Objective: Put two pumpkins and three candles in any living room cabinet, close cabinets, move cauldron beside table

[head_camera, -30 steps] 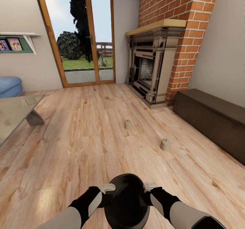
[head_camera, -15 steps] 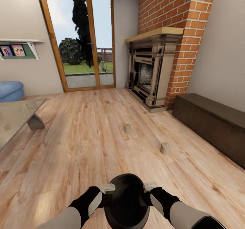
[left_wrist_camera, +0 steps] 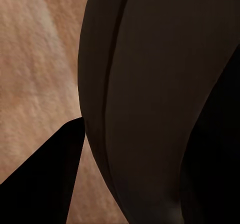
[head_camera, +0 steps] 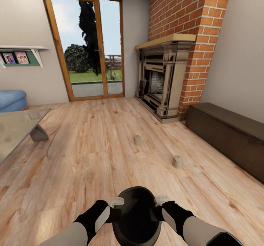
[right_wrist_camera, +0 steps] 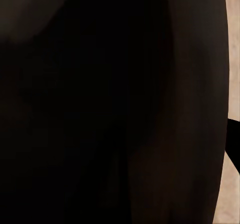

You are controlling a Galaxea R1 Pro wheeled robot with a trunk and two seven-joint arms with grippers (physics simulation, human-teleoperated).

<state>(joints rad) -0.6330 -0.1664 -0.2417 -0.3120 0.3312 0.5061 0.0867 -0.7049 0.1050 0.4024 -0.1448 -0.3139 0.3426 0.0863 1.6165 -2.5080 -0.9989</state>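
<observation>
- The cauldron (head_camera: 136, 215) hangs low in front of the robot, above the wooden floor (head_camera: 91, 154), carried between both arms with its mouth facing the head camera.
- The left claw (head_camera: 116, 202) presses on the rim from one side and the right claw (head_camera: 160, 201) on the other; each looks clamped on the rim, though the fingertips are hidden against the black wall.
- Judged by its bulk, the pot is heavy and rigid, and its smooth, rounded wall offers little to grip. The flared rim is the natural hold, taken on both sides together so it cannot swing or tip.
- Two candles sit on the floor ahead: one candle (head_camera: 137, 140) mid-floor, another candle (head_camera: 177, 161) nearer the cabinet (head_camera: 227, 136) along the right wall. They look light, stiff and easy to knock over.
- The table (head_camera: 16, 130) lies at the left, its tabletop glass and probably fragile; the cauldron should go down beside it, not against it.
- A fireplace (head_camera: 163, 79) and glass doors (head_camera: 90, 48) stand beyond; the path left looks open.
</observation>
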